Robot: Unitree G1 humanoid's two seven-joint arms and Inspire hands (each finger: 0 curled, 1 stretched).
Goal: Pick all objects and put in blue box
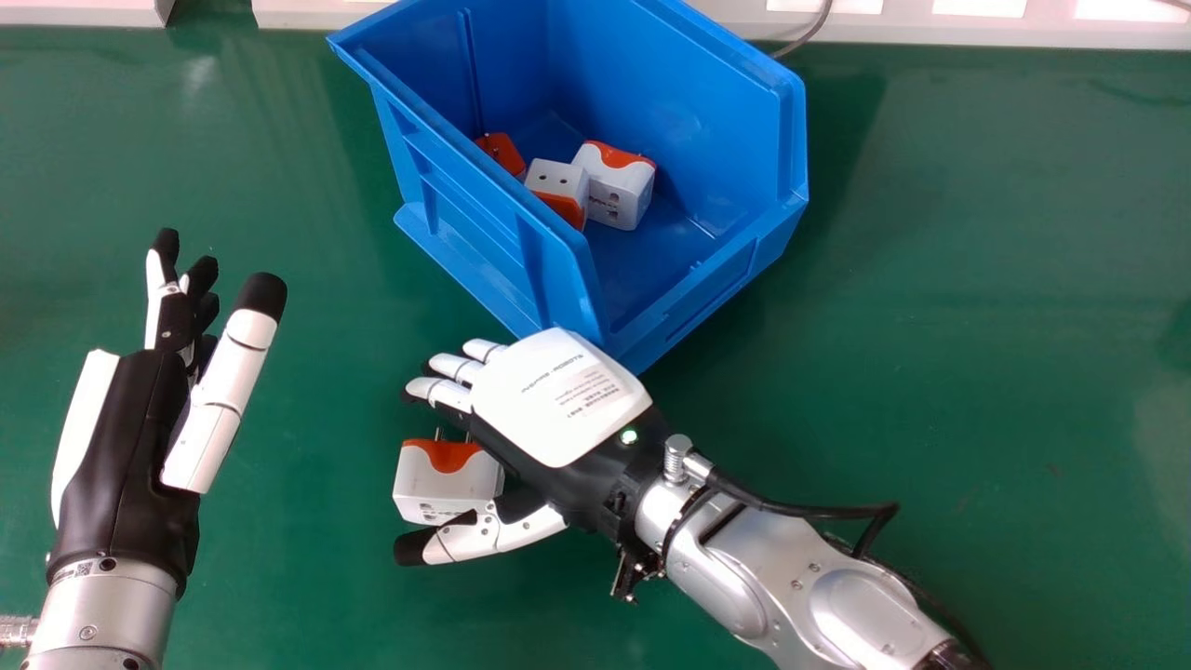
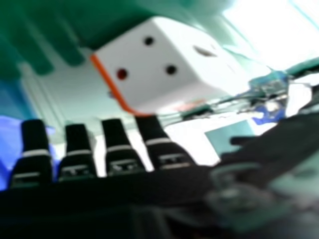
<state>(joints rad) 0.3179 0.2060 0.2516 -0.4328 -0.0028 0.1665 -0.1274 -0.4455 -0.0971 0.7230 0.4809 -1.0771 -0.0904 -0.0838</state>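
My right hand (image 1: 558, 400) is low over the table in the head view, its fingers on the far side of a white and orange adapter (image 1: 447, 484) and its thumb on the near side; the hand is open. In the right hand view the same adapter (image 2: 164, 69) stands beyond the fingertips of my right hand (image 2: 117, 149). Three more adapters, among them a white one with an orange end (image 1: 618, 186), lie inside the blue box (image 1: 689, 326). Over at the left, my left hand (image 1: 126, 447) is held open and empty.
The box stands at the back middle of the green table (image 1: 977, 372), just beyond my right hand. A grey cable (image 1: 808, 35) runs behind the box, near the pale ledge (image 1: 986, 26) along the back edge.
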